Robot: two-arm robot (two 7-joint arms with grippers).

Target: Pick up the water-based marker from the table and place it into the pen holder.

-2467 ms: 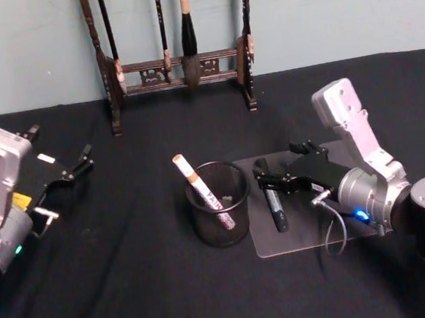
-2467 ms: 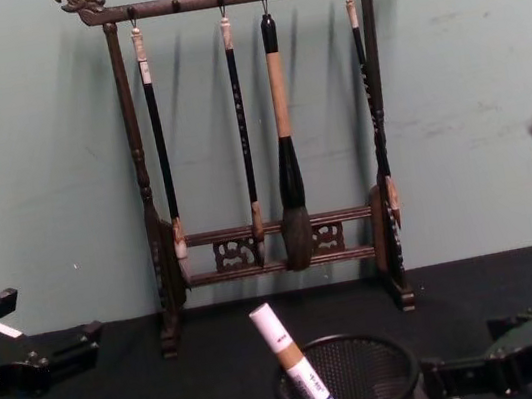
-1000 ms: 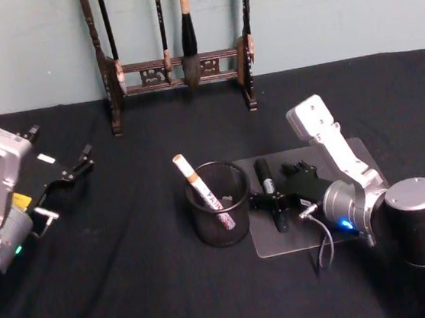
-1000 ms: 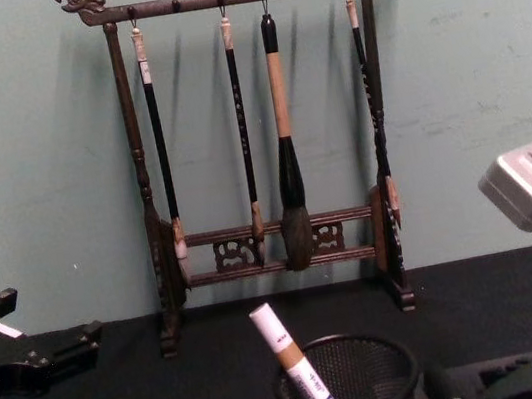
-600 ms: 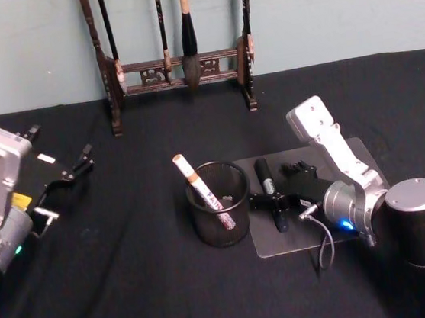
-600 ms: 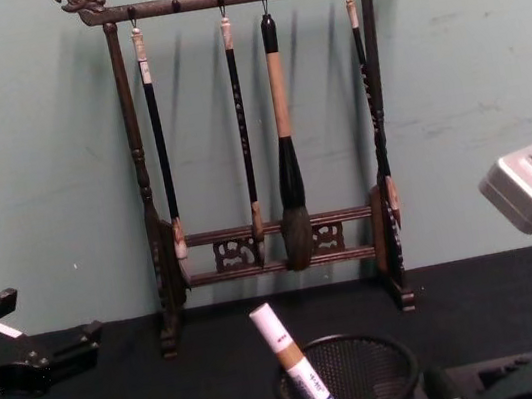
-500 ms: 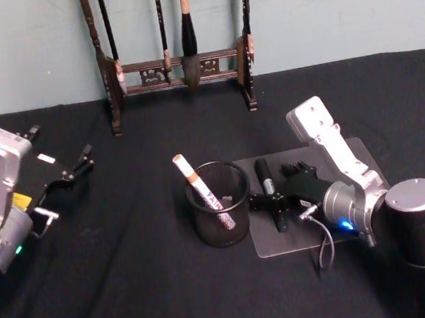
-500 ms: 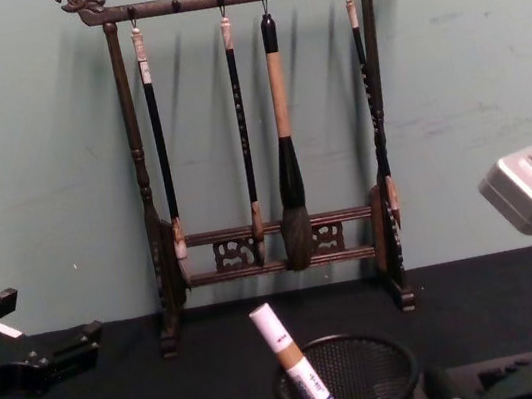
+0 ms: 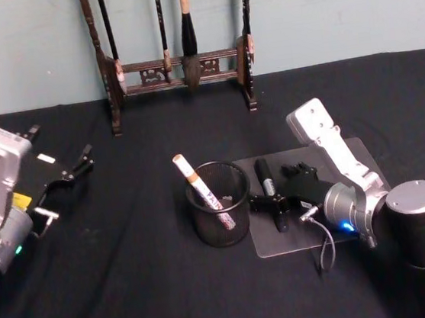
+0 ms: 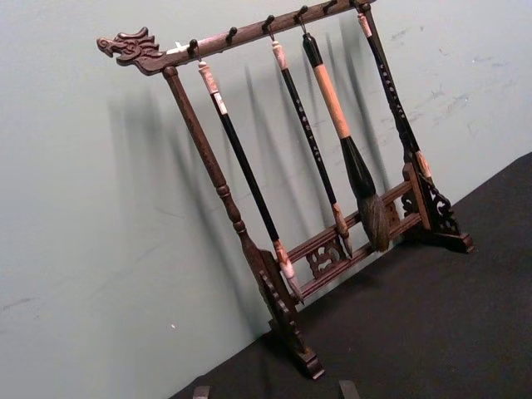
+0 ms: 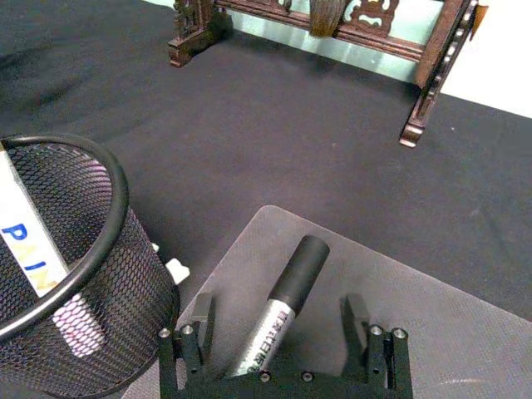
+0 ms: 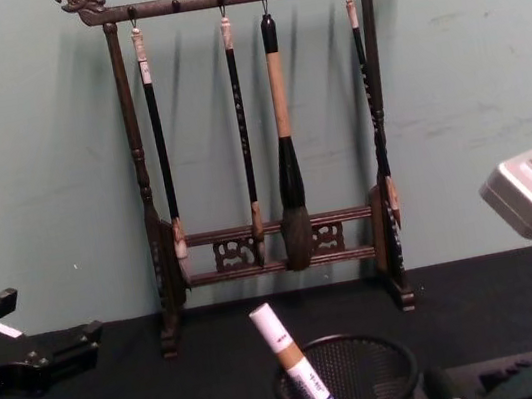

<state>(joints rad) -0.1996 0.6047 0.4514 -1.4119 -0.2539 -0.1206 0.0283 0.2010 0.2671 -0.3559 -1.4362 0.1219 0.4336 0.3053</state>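
The water-based marker (image 9: 271,195), black cap and grey barrel, lies on a translucent mat (image 9: 313,236) right of the pen holder (image 9: 231,220). In the right wrist view the marker (image 11: 287,301) lies between the two spread fingers of my right gripper (image 11: 278,326), nearer one finger than the other. That right gripper (image 9: 279,188) is low over the mat and open. The black mesh pen holder (image 11: 108,266) holds a white paint marker (image 9: 199,188) leaning left. My left gripper (image 9: 65,183) rests open at the far left, apart from everything.
A dark wooden brush rack (image 9: 178,63) with several hanging brushes stands at the back against the green wall, also in the chest view as the rack (image 12: 272,239). A black cloth (image 9: 150,289) covers the table, with bare cloth in front and to the left.
Since 2.5 s ago my right arm tipped down and brought its open gripper low around the marker. Over the last half second it barely moves. The left arm is still.
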